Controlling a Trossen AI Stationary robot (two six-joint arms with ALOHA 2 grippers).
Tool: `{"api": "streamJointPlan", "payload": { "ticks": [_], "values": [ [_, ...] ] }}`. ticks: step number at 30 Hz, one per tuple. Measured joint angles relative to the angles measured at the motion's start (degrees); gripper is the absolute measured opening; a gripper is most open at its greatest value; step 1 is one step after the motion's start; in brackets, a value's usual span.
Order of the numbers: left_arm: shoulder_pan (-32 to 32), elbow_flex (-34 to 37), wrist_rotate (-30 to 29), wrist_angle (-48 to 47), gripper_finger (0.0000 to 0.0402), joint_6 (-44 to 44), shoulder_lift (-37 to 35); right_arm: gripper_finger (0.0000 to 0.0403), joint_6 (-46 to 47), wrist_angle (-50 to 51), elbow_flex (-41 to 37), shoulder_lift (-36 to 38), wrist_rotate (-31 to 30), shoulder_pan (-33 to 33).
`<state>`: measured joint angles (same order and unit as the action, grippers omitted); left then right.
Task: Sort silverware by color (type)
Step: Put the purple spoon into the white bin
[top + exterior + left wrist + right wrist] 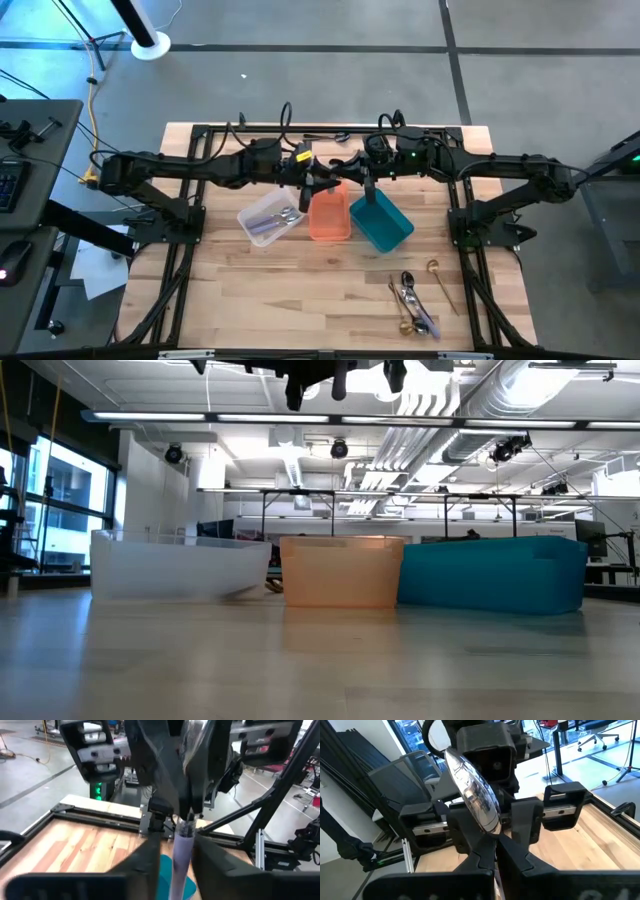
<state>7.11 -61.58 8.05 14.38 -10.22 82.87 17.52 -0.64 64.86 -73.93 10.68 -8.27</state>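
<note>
While both arms meet high above bins, lavender-handled spoon (472, 795) passes mid-air: right end effector (492, 851) clamped on neck, left end effector (172, 855) closed on same spoon. Thin, stiff, light, slick; grip flat handle. Remaining silverware (412, 300) lies on surface (300, 290) and in clear bin.
</note>
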Motion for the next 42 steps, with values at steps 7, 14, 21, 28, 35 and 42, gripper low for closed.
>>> {"api": "streamJointPlan", "payload": {
  "ticks": [7, 14, 21, 28, 35, 42],
  "values": [
    [0.41, 0.00, 0.06, 0.19, 0.0022, 1.51, 0.00, 0.0000, -0.02, -0.08, 0.00, 0.00, -0.12, 0.00],
    [0.76, 0.00, 0.19, 0.12, 0.0017, 2.00, 0.00, 0.0002, -0.02, 0.12, 0.00, 0.00, -0.27, -0.02],
    [0.80, 0.04, -2.71, -0.76, 0.0017, 2.92, 0.00, 0.0085, -2.46, 3.67, 0.00, 1.05, -1.22, 0.00],
    [0.90, 0.04, -3.00, -7.78, 0.0017, 2.98, -1.03, 0.0178, -4.63, 16.07, -0.02, 6.98, -2.28, -2.63],
    [1.10, 8.36, -2.79, -1.23, 0.0017, 1.27, -7.40, 0.0188, -6.21, 29.86, -0.13, 12.58, -3.64, -3.32],
    [1.19, 18.93, -6.92, 5.22, 0.0017, -0.35, -18.52, 0.0188, -7.02, 26.76, -2.29, 14.04, -3.79, -3.32]
  ]
}}
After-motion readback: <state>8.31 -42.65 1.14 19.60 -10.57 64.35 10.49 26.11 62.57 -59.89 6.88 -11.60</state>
